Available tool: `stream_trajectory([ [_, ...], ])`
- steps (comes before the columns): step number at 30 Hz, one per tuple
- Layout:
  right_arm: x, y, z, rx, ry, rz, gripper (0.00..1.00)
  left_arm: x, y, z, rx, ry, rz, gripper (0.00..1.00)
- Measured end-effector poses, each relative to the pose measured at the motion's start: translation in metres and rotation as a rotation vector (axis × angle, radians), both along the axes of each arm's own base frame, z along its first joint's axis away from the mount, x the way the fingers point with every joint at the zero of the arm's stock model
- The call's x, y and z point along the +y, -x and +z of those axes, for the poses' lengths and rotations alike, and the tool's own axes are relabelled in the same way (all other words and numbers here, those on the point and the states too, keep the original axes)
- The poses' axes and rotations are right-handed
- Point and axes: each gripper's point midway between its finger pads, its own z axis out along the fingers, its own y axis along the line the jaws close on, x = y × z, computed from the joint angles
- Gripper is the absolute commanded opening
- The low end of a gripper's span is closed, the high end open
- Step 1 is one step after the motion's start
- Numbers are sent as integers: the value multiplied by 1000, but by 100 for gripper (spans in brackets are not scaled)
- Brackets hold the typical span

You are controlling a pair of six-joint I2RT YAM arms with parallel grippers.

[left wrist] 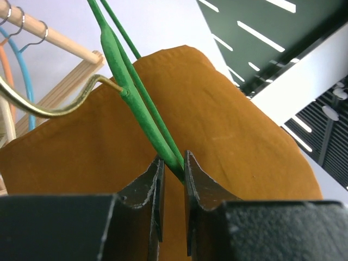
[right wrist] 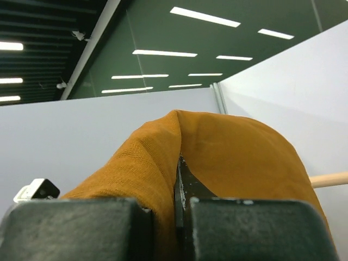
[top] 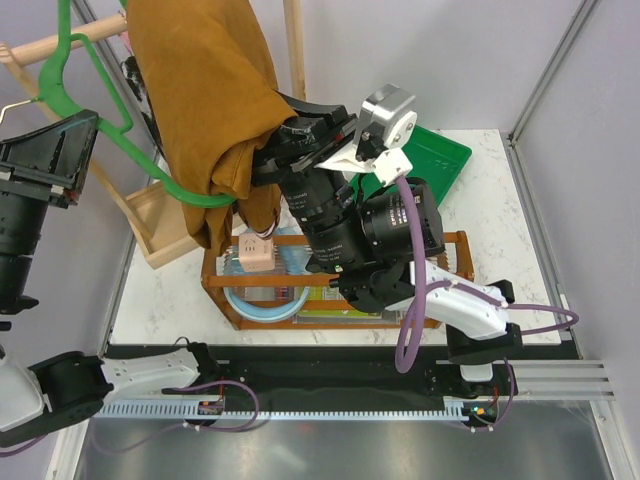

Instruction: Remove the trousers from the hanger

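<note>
Left gripper [top: 88, 128]: at far left in the top view, arm cut off by the frame edge. In the left wrist view its fingers [left wrist: 155, 182] are clenched on two thin rods of the green hanger [left wrist: 142, 111], with only a narrow gap between them.

Green hanger [top: 112, 132]: raised by the wooden rail [top: 62, 42], top running out of frame. Its lower bar curves right and disappears under the cloth. A brass-coloured hook [left wrist: 54, 111] crosses beside it, and its far end is cut off.

Rust-brown trousers [top: 200, 95]: draped over the hanger bar, hanging in folds above the wooden crate [top: 225, 300]. Top edge out of frame; waistband and buttons not visible.

Right gripper [top: 268, 158]: fingertips buried in the cloth in the top view. In the right wrist view the jaws are pressed together on a fold of the trousers [right wrist: 228, 147], and the cloth covers the left finger.

Green tray [top: 445, 155]: on the table behind the right arm, partly hidden.
</note>
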Motion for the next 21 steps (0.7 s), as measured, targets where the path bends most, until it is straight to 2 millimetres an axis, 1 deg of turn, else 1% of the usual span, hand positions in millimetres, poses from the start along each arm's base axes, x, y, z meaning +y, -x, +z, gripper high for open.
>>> stream_trajectory([
  [3,-1,-1,0,-31,32,-47,0,-4,-9,1,27,-15,28,2],
  [5,-2,-2,1,-48,49,-71,0,-6,-14,-2,52,-31,49,2],
  [8,-2,-2,0,-71,77,-107,0,-9,-23,-15,102,-77,83,2],
  [11,-2,-4,-1,-85,102,-137,0,-10,-27,-26,136,-115,101,2],
  [17,-5,-4,0,-83,95,-146,0,-4,-24,-39,154,-162,108,2],
  [21,-12,-7,2,-54,49,-147,0,-4,-20,-47,143,-225,93,2],
])
